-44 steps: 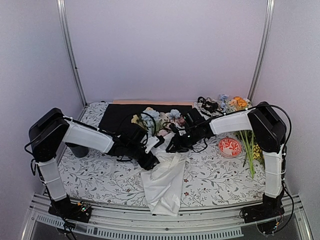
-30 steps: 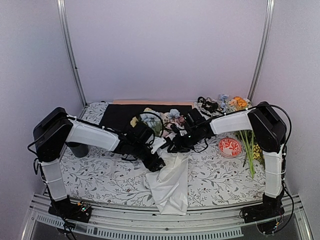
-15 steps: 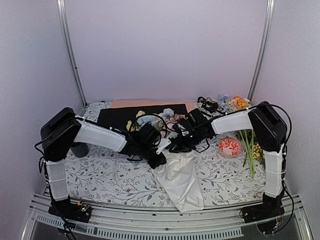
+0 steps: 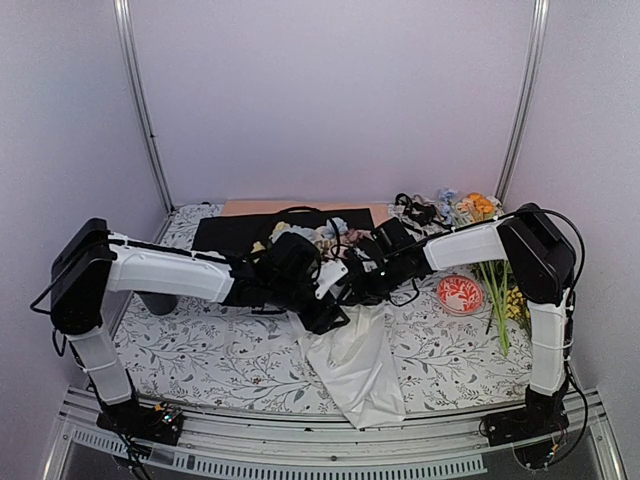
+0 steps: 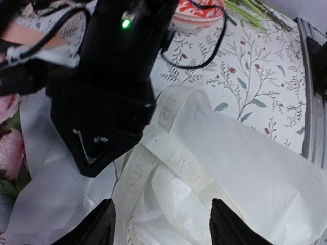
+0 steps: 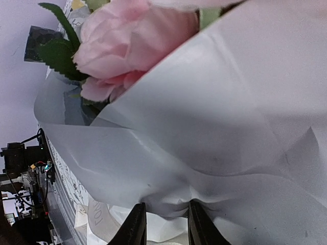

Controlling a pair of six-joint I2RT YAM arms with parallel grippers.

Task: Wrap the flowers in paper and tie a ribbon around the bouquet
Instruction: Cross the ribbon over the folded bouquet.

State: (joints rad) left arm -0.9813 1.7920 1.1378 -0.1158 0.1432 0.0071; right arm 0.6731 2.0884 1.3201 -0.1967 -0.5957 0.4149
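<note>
The bouquet is a white paper (image 4: 358, 358) cone lying mid-table, its narrow end at the front edge. The flowers (image 4: 322, 233) show at its far end, and a pink bloom (image 6: 134, 45) fills the top of the right wrist view. My right gripper (image 6: 166, 217) is shut, pinching a fold of the paper (image 6: 219, 117) near the cone's neck (image 4: 352, 288). The cream ribbon (image 5: 176, 153) lies in loose loops over the paper (image 5: 255, 173). My left gripper (image 5: 162, 214) stands open over those loops, its fingers wide apart and holding nothing, close beside the right gripper (image 5: 107, 87).
A red-and-white disc (image 4: 460, 293) and orange-and-yellow sprigs (image 4: 497, 285) lie at the right. A black sheet (image 4: 240, 232) over a peach sheet (image 4: 270, 207) lies at the back, with a black ribbon (image 4: 418, 212) at the back right. A dark cup (image 4: 155, 300) stands at the left.
My left arm has reached further right, to the cone's neck. The cone's narrow end swung from left to right along the front edge. The flowers and black sheet shifted slightly forward and left.
</note>
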